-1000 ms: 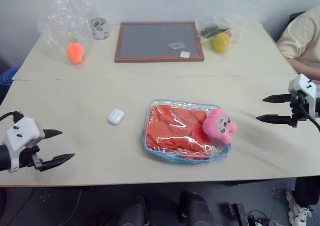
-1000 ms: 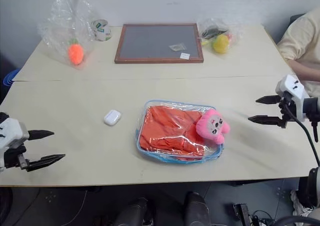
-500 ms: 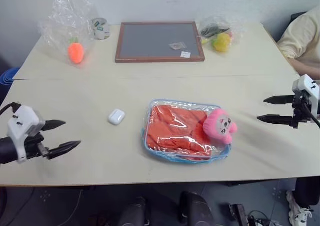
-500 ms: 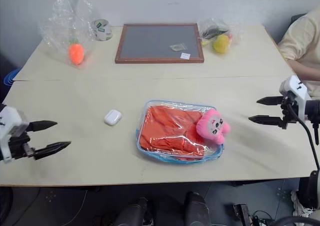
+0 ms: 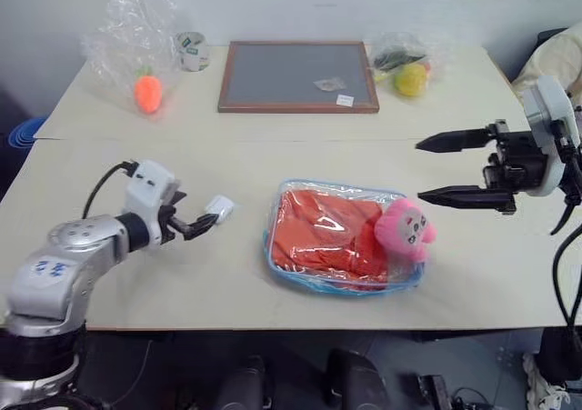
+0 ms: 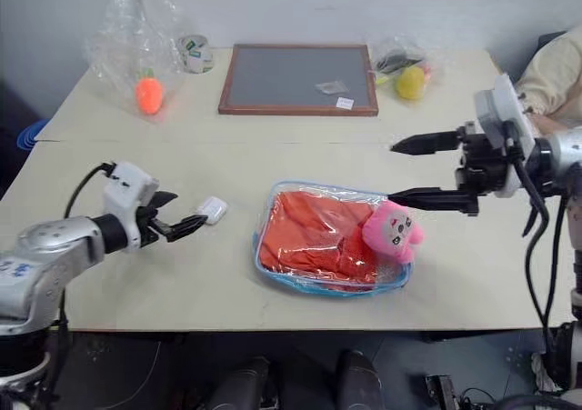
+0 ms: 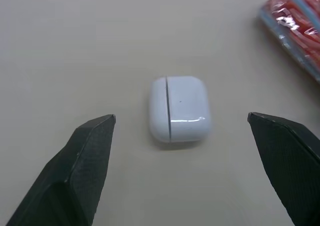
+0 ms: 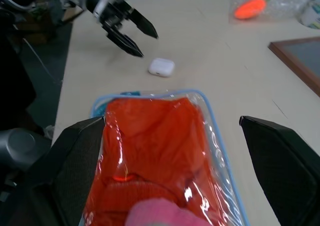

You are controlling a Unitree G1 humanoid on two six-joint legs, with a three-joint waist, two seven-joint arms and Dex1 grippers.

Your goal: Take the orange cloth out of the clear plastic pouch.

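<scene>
The orange cloth [image 5: 323, 237] lies folded inside the clear plastic pouch [image 5: 275, 263], flat on the table's near middle. A pink plush toy [image 5: 406, 229] rests on the pouch's right end. My right gripper [image 5: 419, 169] hovers open just right of the pouch and above the plush, pointing left. In the right wrist view the cloth [image 8: 150, 146] sits between its fingers [image 8: 75, 151]. My left gripper [image 6: 186, 210] is open, low over the table left of the pouch. It points at a white earbud case [image 6: 212, 210], which lies between its fingertips [image 7: 95, 136] in the left wrist view.
At the back stand a framed grey board [image 5: 298, 75], a roll of tape [image 5: 192, 50], a crinkled bag with an orange carrot toy [image 5: 147, 92] and another bag with a yellow toy [image 5: 411, 78]. A person's sleeve [image 5: 559, 60] shows at the far right edge.
My left gripper has moved forward and right, up to the earbud case. My right gripper has risen and swung left toward the pouch. Both stay open.
</scene>
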